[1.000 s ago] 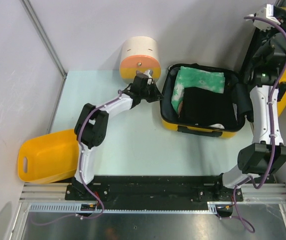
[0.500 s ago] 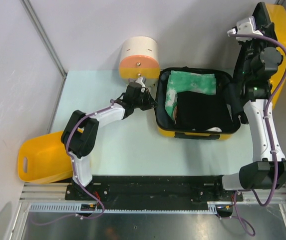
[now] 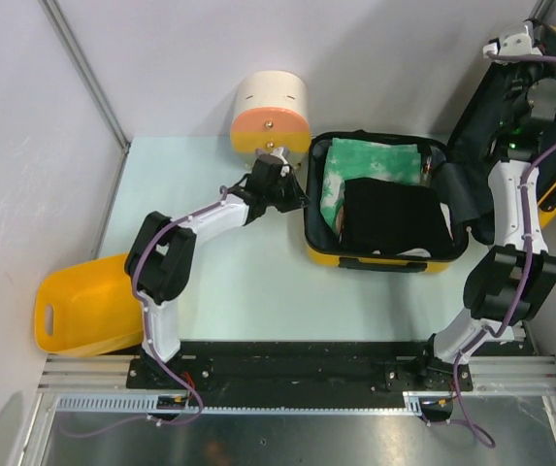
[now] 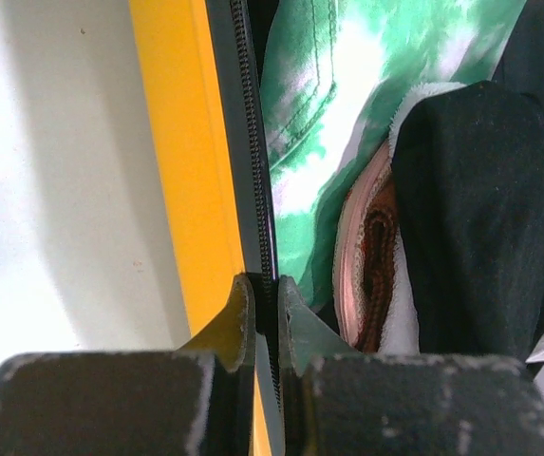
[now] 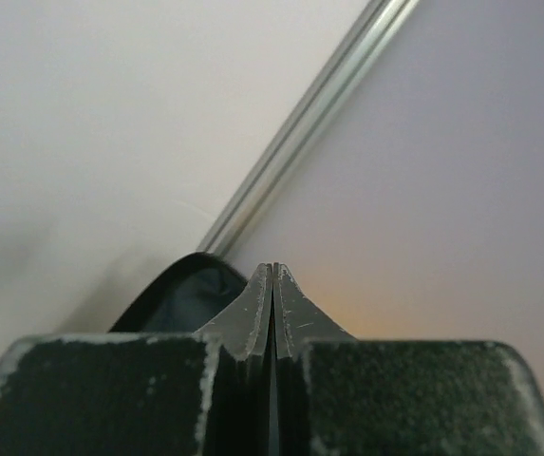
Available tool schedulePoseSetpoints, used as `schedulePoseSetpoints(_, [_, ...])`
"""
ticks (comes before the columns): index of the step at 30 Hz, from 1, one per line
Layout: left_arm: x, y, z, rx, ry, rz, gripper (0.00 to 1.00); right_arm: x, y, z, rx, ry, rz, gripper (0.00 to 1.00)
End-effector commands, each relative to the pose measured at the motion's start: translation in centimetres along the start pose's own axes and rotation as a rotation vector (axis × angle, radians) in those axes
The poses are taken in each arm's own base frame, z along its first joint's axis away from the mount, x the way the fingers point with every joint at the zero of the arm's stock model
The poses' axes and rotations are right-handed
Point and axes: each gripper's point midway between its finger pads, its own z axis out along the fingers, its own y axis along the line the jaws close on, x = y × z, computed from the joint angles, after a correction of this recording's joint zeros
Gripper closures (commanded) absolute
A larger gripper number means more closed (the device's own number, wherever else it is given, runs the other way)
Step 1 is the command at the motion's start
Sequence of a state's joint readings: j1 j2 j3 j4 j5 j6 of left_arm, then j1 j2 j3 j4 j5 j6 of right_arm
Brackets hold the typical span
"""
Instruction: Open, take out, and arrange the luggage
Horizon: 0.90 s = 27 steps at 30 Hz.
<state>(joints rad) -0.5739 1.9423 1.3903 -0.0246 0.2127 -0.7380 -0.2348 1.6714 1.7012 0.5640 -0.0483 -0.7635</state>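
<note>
Glossy yellow hard-shell suitcase (image 3: 321, 252) lies open on the table, long axis left-right. Left gripper (image 4: 264, 285) pinches its left zipper rim. Right gripper (image 5: 273, 271), closed and empty, is high by its raised lid. Green tie-dye cloth (image 3: 370, 160) inside it lies nearer the left gripper.

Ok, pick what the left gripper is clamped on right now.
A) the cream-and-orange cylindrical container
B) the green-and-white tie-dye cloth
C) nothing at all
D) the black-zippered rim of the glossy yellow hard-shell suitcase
D: in the left wrist view the left gripper has its fingers closed on the black zipper rim of the yellow hard-shell suitcase, with the green-and-white tie-dye cloth lying inside, clear of them.
</note>
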Motion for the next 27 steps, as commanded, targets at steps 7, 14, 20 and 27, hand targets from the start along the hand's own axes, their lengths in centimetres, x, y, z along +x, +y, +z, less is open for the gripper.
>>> schedulePoseSetpoints(7, [-4.7,-8.2,-1.2,0.242,-0.100,0.134,0.55,-8.1,1.6,-3.1,-0.167,-0.086,0.100,0.35])
schedulePoseSetpoints(14, [-6.1,-8.4,-8.7,0.206,-0.141,0.347,0.00,-11.4,5.6,-9.4,-0.401,-0.002,0.216,0.03])
schedulePoseSetpoints(20, [-5.7,-5.1,-17.1,0.254,-0.040,0.573,0.00,-11.4,11.3,-18.1,-0.751,0.140,0.273,0.02])
schedulePoseSetpoints(27, [-5.5,10.6,-28.9,-0.083,0.062,0.588,0.00,-8.6,15.1,-26.9,-1.026,0.328,0.307,0.00])
